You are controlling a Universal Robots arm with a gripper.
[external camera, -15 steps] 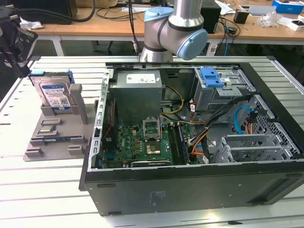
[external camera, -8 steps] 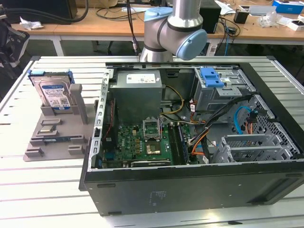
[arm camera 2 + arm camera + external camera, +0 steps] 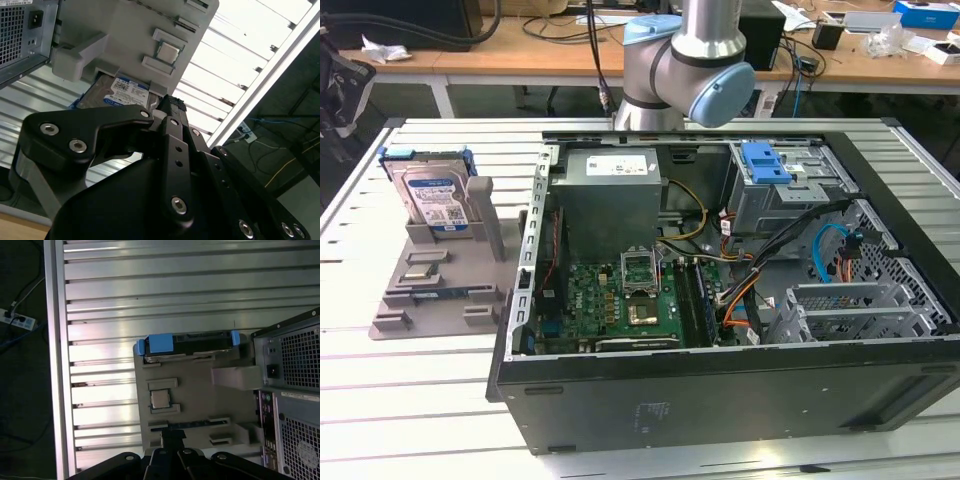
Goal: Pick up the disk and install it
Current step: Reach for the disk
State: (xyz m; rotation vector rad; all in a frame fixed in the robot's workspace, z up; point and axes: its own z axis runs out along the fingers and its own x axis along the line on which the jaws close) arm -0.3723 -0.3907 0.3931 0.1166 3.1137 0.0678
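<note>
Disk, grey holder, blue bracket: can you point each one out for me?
disk [image 3: 437,199]: exterior view, on its label.
holder [image 3: 470,270]: exterior view, on its flat base.
bracket [image 3: 766,164]: exterior view, on its top face.

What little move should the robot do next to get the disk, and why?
Probably bring the gripper closer to the disk. In the first wrist view the disk stands on edge in the grey holder beside the computer case, and the gripper is well apart from it, so it looks too far off to grab.

An open computer case sits beside a grey parts holder.
</note>
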